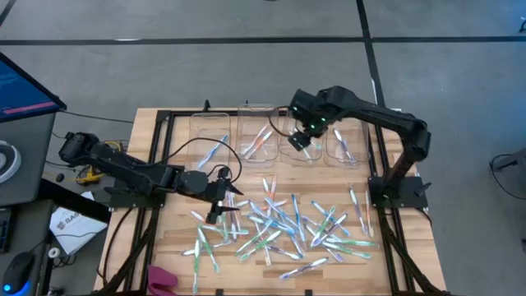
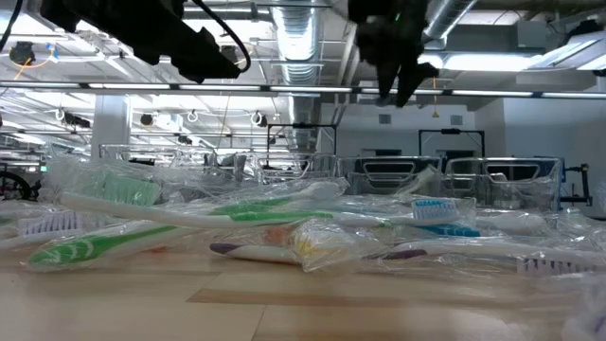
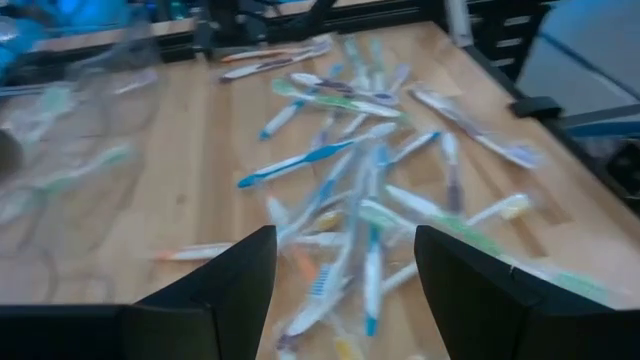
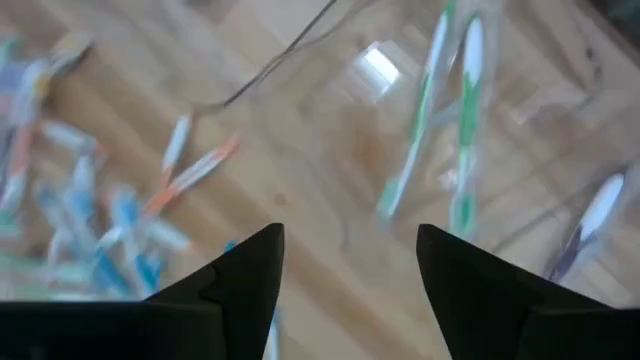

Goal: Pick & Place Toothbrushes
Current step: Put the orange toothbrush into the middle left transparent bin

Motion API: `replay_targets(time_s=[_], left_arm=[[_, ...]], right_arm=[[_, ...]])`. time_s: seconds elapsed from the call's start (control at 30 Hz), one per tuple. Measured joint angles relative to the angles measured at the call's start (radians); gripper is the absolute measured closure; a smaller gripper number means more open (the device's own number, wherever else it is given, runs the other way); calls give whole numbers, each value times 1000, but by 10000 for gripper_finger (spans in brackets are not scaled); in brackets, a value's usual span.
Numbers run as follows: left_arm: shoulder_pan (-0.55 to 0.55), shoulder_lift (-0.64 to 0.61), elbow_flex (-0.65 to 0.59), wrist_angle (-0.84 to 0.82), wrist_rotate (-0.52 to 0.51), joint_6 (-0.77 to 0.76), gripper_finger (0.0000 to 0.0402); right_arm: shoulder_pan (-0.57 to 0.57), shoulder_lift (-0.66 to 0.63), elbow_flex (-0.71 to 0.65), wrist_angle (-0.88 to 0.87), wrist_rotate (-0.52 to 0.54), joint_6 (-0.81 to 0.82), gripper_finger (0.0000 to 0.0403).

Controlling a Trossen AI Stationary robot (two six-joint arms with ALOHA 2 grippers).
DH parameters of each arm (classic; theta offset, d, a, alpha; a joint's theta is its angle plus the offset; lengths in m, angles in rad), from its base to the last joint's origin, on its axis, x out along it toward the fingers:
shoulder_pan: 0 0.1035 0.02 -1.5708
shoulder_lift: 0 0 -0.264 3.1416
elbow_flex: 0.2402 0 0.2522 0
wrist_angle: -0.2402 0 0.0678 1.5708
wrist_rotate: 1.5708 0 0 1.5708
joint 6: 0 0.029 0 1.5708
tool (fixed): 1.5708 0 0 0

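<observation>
Toothbrushes: the slim whitish plastic toothbrushes with blue, green, orange and purple accents [image 1: 283,226] lie scattered over the near half of my slatted wooden table [image 1: 156,168], their long axes pointing every way, many crossing or overlapping.
Sorted ones: a few more lie inside the row of clear plastic bins [image 1: 271,131] at the far edge; an orange pair sits slanted in the second bin from my left, and a blue one lies slanted in the first.
Green pair: through my right wrist camera two green-and-white toothbrushes [image 4: 445,120] lie side by side in a bin directly below me, nearly parallel.
Right gripper: my right gripper [image 1: 301,140] hangs above the third bin from my left, fingers spread wide with nothing between them.
Left gripper: my left gripper [image 1: 220,203] hovers at the left fringe of the loose pile, fingers parted wide, holding nothing.
Around: a black cable [image 1: 185,152] loops across the bare wood beside my left arm; a pink object [image 1: 163,279] sits at the table's near edge, its kind unclear; a monitor and clutter stand off the table to my left.
Hard to make out: both wrist views are smeared, so bristle ends are mostly unreadable; from table height crinkled clear wrappers mask the handles, and the bins behind are barely traceable.
</observation>
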Motion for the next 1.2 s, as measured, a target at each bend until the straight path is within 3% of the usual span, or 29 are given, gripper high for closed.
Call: replay_targets(time_s=[0.3,0.43,0.57,0.73,0.97,1.2], left_arm=[[-6,0,0,4,80,-10,169],[-6,0,0,7,80,-11,169],[-6,0,0,8,96,-25,169],[-6,0,0,8,126,-38,169],[-9,0,0,4,126,-36,169],[-28,0,-57,-1,127,50,169]], right_arm=[[320,-205,0,-96,64,222,179],[523,-270,0,-113,221,350,179],[736,-297,-16,-155,444,486,179],[952,-297,-108,-205,641,673,179],[1107,-237,-301,-190,697,918,182],[1143,-113,-433,-188,701,1064,182]])
